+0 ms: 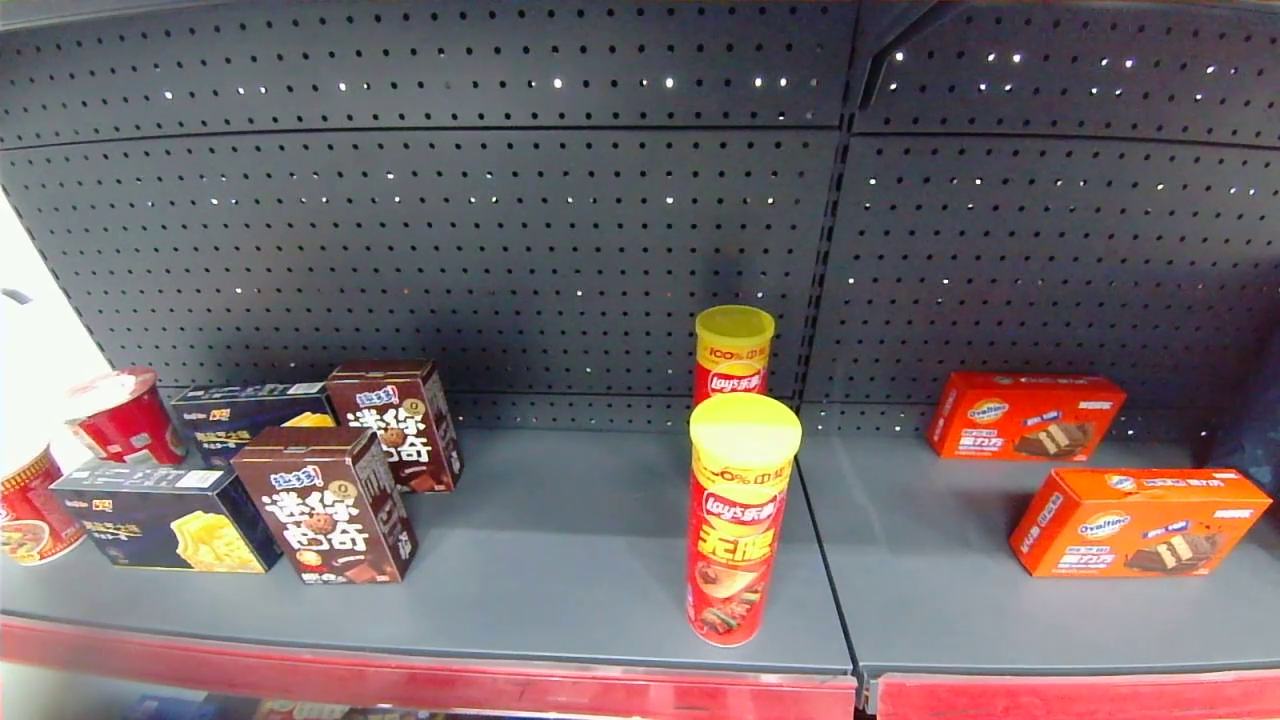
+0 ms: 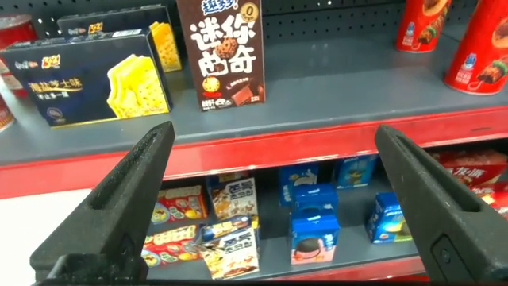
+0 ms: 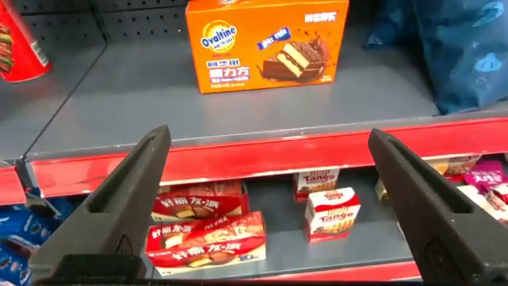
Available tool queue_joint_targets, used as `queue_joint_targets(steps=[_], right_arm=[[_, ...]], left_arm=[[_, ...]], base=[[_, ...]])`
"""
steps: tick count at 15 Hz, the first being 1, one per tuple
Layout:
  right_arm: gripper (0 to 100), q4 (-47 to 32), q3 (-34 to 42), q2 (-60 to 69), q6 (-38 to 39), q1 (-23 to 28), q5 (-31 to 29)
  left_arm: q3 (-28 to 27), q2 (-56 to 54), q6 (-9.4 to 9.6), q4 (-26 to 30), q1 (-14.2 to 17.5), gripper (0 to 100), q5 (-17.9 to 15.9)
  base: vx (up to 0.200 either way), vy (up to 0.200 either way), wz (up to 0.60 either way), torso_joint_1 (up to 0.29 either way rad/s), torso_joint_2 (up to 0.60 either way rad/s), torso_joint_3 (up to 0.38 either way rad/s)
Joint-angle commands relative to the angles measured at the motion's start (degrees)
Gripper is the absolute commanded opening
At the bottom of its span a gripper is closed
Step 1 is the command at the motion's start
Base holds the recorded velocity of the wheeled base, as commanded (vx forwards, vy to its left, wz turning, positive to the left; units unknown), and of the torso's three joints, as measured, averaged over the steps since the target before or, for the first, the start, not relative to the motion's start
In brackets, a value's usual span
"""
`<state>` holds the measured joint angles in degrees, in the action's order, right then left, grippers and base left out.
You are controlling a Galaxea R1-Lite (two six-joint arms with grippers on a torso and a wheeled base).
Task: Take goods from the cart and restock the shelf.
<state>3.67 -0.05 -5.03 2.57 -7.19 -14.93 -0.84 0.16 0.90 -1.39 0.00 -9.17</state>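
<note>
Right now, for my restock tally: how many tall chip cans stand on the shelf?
2. The front chip can stands upright near the shelf edge, about mid-shelf; the rear chip can stands upright directly behind it, by the back panel. No third can hides behind them.

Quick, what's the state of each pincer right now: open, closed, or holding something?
Left pincer: open, holding nothing.
Right pincer: open, holding nothing.

White characters on brown biscuit box [image 2: 220,52] beyond left pincer [image 2: 274,133], logo and lettering on orange cake box [image 3: 266,44] beyond right pincer [image 3: 268,137], logo on red chip can [image 1: 744,530].
</note>
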Motion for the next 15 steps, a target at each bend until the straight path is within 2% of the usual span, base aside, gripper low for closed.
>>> queue_joint_targets(steps=[1,4,12,15], right_arm=[[100,-0.07,0.05,-0.24,-0.20,-0.01,-0.01],[100,-0.07,0.05,-0.24,-1.78,-0.01,0.43],[100,-0.07,0.05,-0.24,-2.04,-0.01,0.61],[100,-0.15,0.05,-0.24,-2.57,-0.01,5.62]], left_arm=[[-0.04,-0.07,-0.73,-0.02,0.00,100,-0.06],[-0.04,-0.07,-1.25,-0.19,0.00,100,0.03],[0.23,-0.07,-0.99,-0.63,0.00,100,0.03],[0.40,-0.16,-0.99,-0.90,0.00,100,0.11]], base=[[0.000,0.000,-0.60,-0.007,0.00,-0.002],[0.000,0.000,0.00,0.000,0.00,0.000],[0.000,0.000,0.00,0.000,0.00,0.000],[0.000,0.000,0.00,0.000,0.00,0.000]])
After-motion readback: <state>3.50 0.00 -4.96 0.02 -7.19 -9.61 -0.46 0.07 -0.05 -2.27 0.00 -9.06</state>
